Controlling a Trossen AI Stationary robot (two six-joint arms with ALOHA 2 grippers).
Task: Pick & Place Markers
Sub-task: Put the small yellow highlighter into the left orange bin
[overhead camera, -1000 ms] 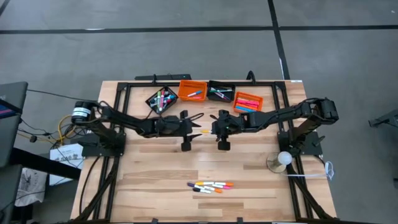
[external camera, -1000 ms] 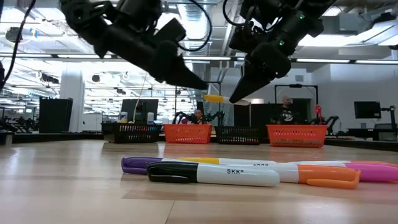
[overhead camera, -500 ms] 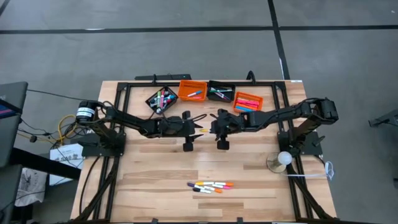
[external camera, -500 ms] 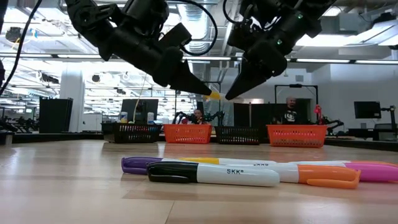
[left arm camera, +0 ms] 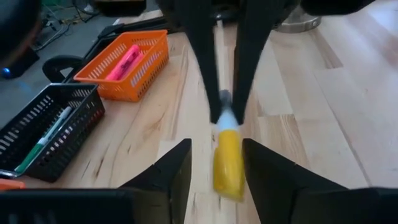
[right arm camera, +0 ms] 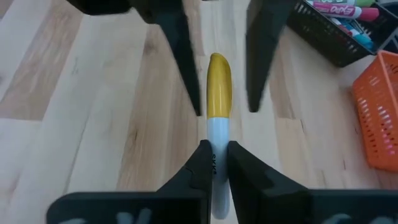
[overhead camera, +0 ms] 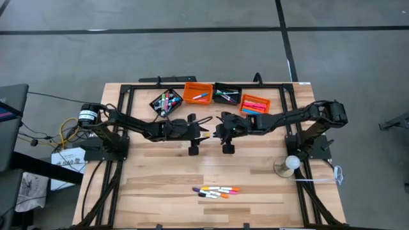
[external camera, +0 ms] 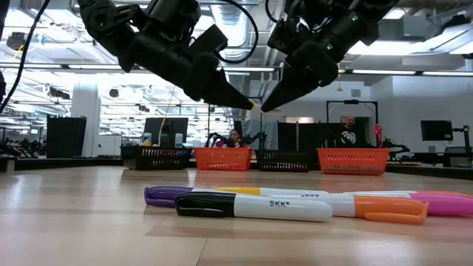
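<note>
Right gripper (right arm camera: 214,163): clamped on the white barrel of a yellow-capped marker (right arm camera: 217,93), held in the air above the middle of the table (overhead camera: 160,191), nearer its far edge; the yellow cap points toward the left arm.
Left gripper (left arm camera: 214,163): fingers apart, one on each side of the yellow cap; there is a gap on both sides and no clear contact.
Meeting point: in the low view both grippers' tips come together well above the table top, with a small bit of yellow showing between them.
Loose markers (overhead camera: 216,191): a small cluster lies near the table's near edge, about midway along it; the front ones in the low view are a black-capped white marker (external camera: 255,207), a purple-capped one (external camera: 166,195) behind it, an orange-capped one (external camera: 388,209) and a pink one (external camera: 447,203) to the side, all lying flat and touching or just beside each other.
Bins: four in a row along the far edge, a black bin (overhead camera: 165,102) holding many mixed-colour markers, an orange bin (overhead camera: 197,93) with a few, a second black bin (overhead camera: 226,94) with a few, a second orange bin (overhead camera: 254,105) with pink and red ones.
Other: a white round lamp-like object (overhead camera: 291,162) stands near the right edge by the right arm's base.
</note>
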